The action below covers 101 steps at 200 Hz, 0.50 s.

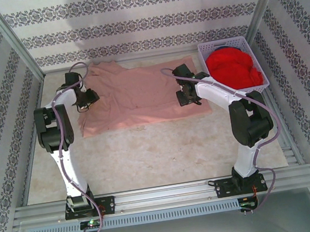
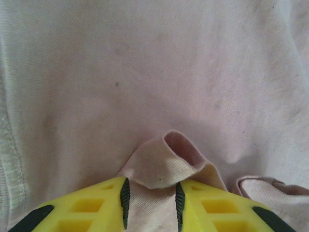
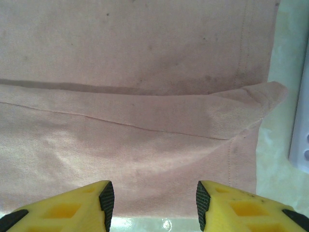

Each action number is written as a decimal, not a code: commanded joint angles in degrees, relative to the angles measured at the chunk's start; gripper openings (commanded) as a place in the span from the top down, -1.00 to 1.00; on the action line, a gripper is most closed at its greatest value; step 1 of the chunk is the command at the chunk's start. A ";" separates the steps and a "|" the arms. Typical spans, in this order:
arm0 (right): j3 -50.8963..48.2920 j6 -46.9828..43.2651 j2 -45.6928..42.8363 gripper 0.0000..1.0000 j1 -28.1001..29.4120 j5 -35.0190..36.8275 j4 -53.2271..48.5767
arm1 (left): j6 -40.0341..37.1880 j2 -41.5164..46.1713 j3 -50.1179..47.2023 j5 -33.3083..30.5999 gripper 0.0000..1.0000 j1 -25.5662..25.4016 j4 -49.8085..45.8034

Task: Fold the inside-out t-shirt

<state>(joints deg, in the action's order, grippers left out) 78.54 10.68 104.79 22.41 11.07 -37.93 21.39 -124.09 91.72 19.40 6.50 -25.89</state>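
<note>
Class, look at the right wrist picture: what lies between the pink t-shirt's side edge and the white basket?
A narrow strip of bare table separates the t-shirt from the basket; the right wrist view shows it.

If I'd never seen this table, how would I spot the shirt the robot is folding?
Look at the far half of the pale table. The t-shirt is the big flat cloth spread out there. It is dusty pink, unlike the bright red garment heaped in the plastic basket on its right.
</note>
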 commanded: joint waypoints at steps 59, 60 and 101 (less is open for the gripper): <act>1.00 -0.05 0.93 -0.01 0.79 0.29 -0.95 | -1.57 -4.23 6.40 1.83 0.69 0.49 -2.98; 1.00 -0.04 0.93 -0.01 0.79 0.28 -0.98 | -1.55 -4.23 6.43 1.85 0.70 0.47 -3.00; 0.84 -0.05 0.70 -0.01 0.79 0.44 -1.17 | -2.17 -3.04 7.73 1.41 1.00 0.44 -4.08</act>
<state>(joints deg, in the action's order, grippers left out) 78.54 10.66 104.81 22.41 11.07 -37.95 20.38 -127.70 97.19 20.75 6.50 -27.70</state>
